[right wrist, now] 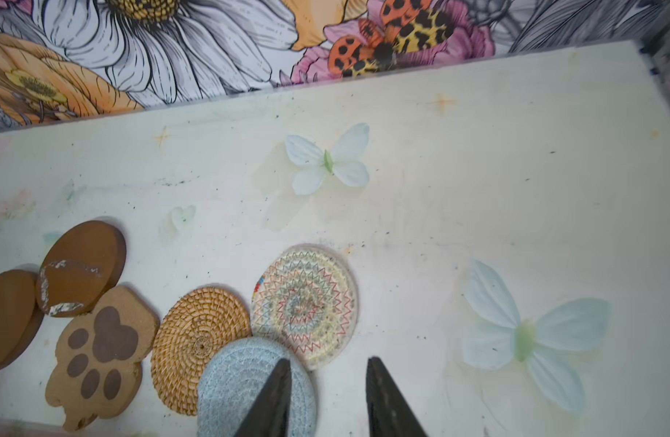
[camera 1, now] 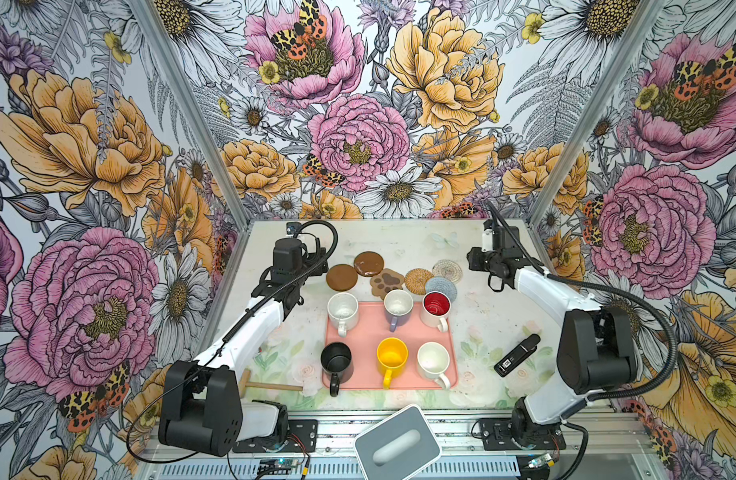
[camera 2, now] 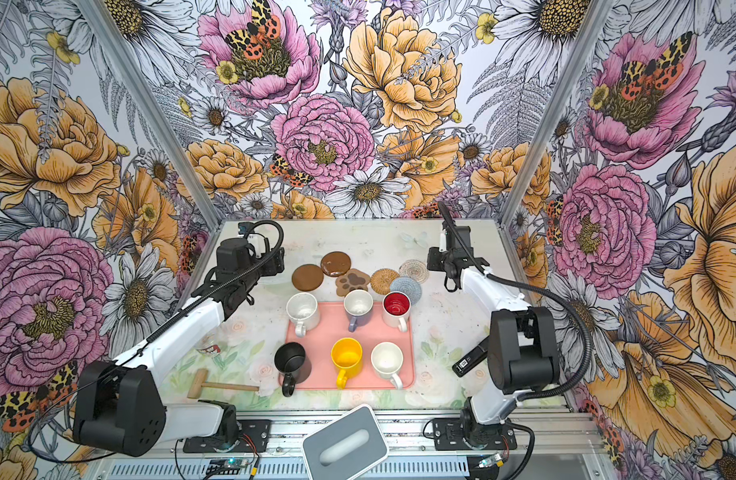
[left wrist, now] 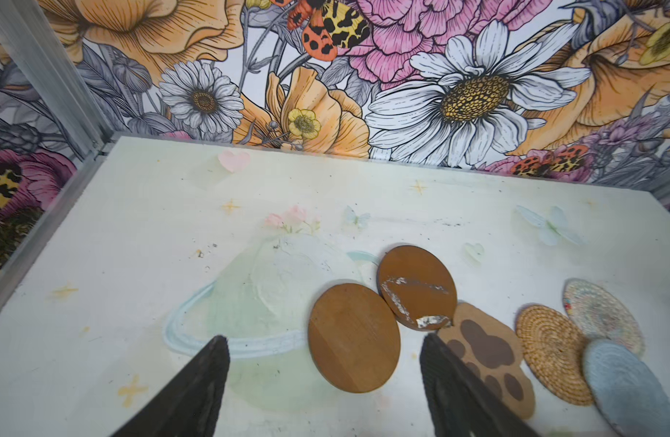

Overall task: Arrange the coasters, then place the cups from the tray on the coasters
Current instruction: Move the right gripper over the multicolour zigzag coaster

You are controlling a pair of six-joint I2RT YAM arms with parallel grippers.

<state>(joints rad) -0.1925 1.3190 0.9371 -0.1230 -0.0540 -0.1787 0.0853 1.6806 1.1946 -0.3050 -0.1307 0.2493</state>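
Floral-papered booth, pale painted counter (camera 1: 482, 316). Six flat coasters (camera 1: 386, 282), brown wood, rattan, woven, bunched and overlapping just beyond salmon-pink rectangular tray (camera 1: 366, 332); not yet arranged. Six handled ceramic cups (camera 1: 392, 353) all on tray. Left fingers (left wrist: 197, 386) wide apart, empty; right fingers (right wrist: 273, 401) narrowly apart, empty; both beyond tray, by coasters.
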